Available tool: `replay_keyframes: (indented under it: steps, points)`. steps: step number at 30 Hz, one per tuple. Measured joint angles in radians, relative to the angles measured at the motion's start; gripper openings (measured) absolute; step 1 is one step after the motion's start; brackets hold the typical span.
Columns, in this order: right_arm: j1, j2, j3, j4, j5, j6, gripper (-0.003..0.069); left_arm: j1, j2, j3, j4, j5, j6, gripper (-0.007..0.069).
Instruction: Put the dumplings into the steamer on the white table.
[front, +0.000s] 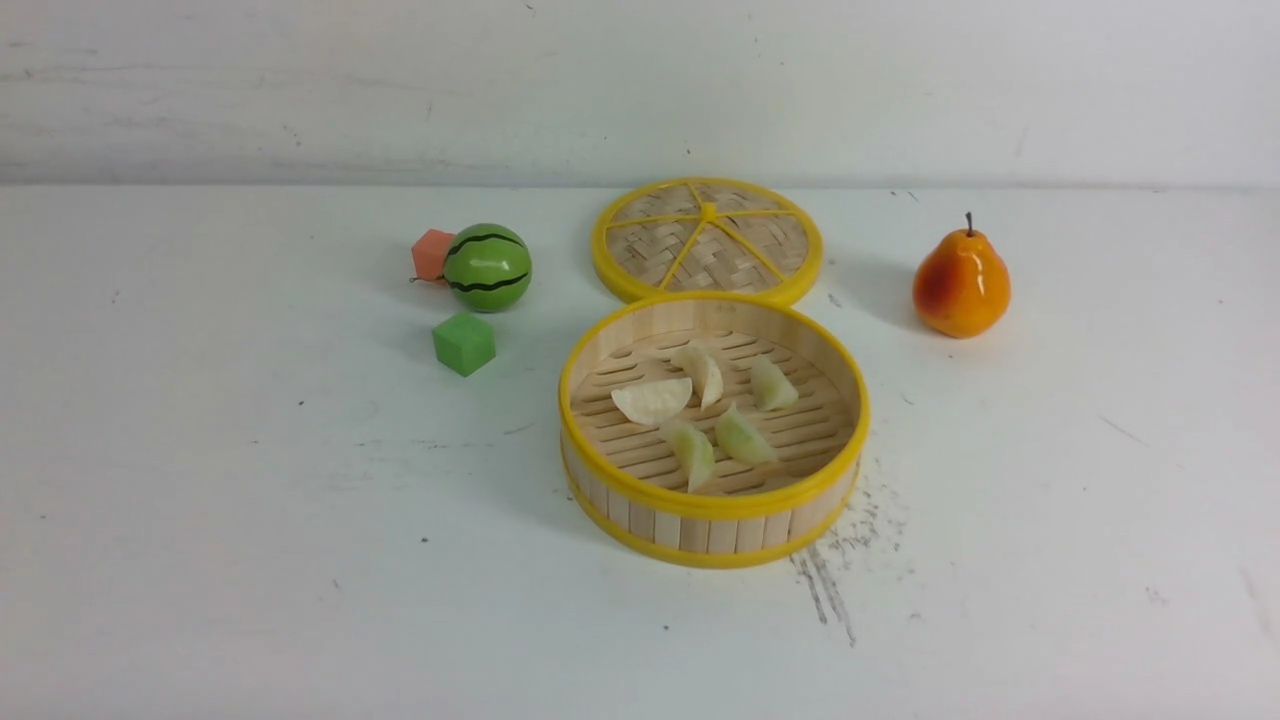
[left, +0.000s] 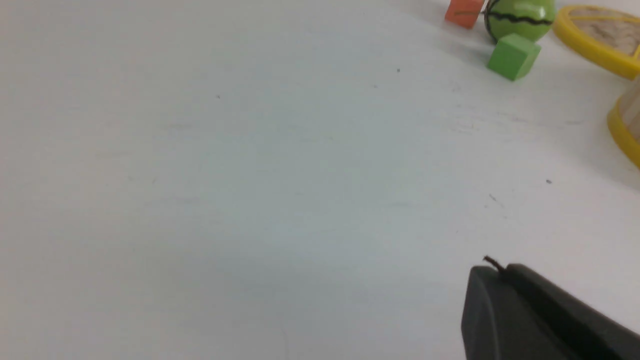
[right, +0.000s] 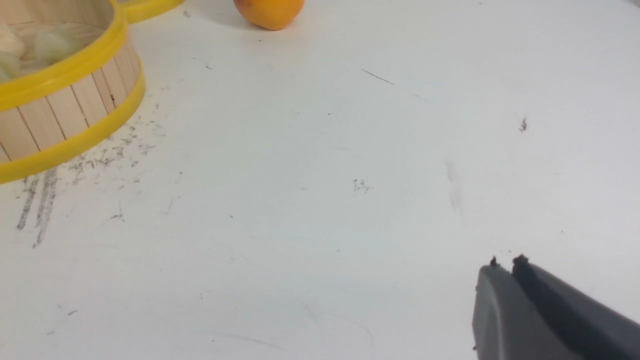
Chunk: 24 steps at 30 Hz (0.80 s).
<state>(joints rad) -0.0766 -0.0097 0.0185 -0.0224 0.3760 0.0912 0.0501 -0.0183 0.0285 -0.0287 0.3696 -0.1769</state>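
All five dumplings (front: 705, 412) lie on the slatted floor of the steamer (front: 712, 500), which sits on the white table (front: 250, 560). None is left outside, so the job looks finished. The lid (front: 707, 240) lies just behind the steamer. Both arms wait well clear: left gripper (left: 502, 272) closed and empty, right gripper (right: 506, 265) pinched together, holding nothing.

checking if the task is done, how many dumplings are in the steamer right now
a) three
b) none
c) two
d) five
d, the front view shows five dumplings lying on the slatted floor of the steamer, and none can be seen out on the white table.
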Motion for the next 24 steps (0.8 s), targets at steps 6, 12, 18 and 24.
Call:
replay_keyframes:
  steps: [6, 12, 18, 24]
  points:
    - [0.000, 0.000, 0.000, 0.000, 0.000, 0.000, 0.0041, -0.030, 0.000, 0.001, 0.003, 0.010, 0.019, -0.0014]
    - [0.000, 0.000, 0.000, 0.000, 0.000, 0.000, 0.0044, -0.034, 0.000, 0.001, 0.003, 0.010, 0.019, -0.0014]
    - [0.000, 0.000, 0.000, 0.000, 0.000, 0.000, 0.0052, -0.034, 0.000, 0.001, 0.003, 0.009, 0.019, -0.0014]
    - [0.000, 0.000, 0.000, 0.000, 0.000, 0.000, 0.0061, -0.034, 0.000, 0.001, 0.003, 0.008, 0.019, -0.0014]
